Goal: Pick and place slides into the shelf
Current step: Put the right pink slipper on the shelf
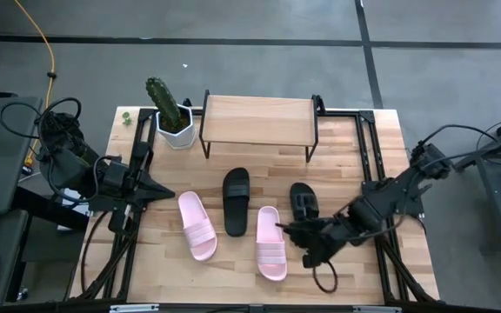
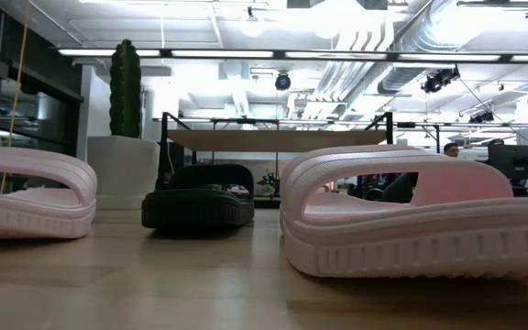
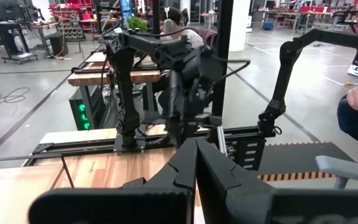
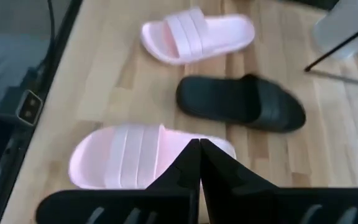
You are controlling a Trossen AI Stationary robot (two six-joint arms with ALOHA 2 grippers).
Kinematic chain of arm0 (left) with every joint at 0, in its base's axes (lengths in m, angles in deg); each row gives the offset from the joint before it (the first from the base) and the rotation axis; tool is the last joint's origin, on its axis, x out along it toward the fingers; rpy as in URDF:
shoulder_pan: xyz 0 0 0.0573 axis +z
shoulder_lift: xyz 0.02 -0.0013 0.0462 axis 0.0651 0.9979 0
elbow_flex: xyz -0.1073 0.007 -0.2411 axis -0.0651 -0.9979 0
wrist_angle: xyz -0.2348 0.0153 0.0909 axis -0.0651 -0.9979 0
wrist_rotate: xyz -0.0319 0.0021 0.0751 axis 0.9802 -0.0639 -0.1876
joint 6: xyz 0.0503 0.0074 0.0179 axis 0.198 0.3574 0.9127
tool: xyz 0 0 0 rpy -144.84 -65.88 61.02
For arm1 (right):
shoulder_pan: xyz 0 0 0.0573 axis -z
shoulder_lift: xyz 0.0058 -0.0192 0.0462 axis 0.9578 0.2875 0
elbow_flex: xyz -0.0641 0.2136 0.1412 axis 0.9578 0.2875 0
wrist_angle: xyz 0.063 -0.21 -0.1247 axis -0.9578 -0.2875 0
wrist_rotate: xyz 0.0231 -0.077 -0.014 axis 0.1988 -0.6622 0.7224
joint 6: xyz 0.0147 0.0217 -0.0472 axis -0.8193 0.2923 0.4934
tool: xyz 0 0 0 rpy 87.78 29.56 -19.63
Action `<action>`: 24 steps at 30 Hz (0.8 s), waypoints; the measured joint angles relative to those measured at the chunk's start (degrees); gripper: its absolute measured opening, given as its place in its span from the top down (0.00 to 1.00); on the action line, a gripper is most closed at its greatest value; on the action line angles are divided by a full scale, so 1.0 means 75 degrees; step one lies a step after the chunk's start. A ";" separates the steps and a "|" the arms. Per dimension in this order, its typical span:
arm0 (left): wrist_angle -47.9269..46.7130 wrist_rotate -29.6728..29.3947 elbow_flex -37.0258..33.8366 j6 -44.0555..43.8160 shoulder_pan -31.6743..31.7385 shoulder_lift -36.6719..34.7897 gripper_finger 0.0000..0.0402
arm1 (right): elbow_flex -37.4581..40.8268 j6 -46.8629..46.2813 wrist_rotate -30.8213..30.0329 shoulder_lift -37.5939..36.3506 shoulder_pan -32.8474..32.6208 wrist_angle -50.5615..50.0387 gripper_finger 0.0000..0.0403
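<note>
**Four slides on the table, shelf board bare, both grippers closed on nothing**

No brand, label or legible writing is seen on any slide, on the shelf or on the pot.

Four slides are counted on the wooden table [image 1: 364,187]: two pale pink and two black. One pink slide [image 1: 197,225] lies left of centre, and the second pink slide [image 1: 270,242] lies right of centre near the front edge. One black slide [image 1: 236,200] lies between them, a little nearer the shelf, and the other black slide [image 1: 303,203] lies just right of the second pink one, partly covered by the right arm. All four are apart from one another.

One shelf [image 1: 258,120] stands at the back edge of the table, its light wooden top board carrying nothing. One white pot with a cactus [image 1: 175,129] stands just beside its left end (the only other object on the table but for a small green one at the back left corner).

The left gripper [image 1: 167,195] is held at the table's left side, its fingers pressed together and empty, well apart from the nearest pink slide. The right gripper [image 1: 283,228] is in the air, well above the slides, fingers likewise pressed together with nothing between them.

Open board is left in front of the shelf and along the table's front left corner.
</note>
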 joint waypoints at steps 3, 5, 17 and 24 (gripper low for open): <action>-0.0005 0.0000 0.0000 0.0000 0.0000 0.0000 1.00 | 0.0163 -0.0008 0.0048 -0.0003 0.0220 0.0039 1.00; -0.0055 0.0000 0.0000 0.0000 0.0000 0.0000 1.00 | 0.0225 -0.0008 0.0222 -0.0003 0.0379 0.0009 1.00; -0.0398 0.0003 0.0000 -0.0153 0.0000 0.0000 1.00 | 0.0820 0.0315 0.2592 -0.0043 0.1449 0.1043 1.00; -0.0509 0.0003 0.0000 -0.0181 0.0000 0.0000 1.00 | 0.1503 0.0519 0.3781 -0.0044 0.2068 0.1658 1.00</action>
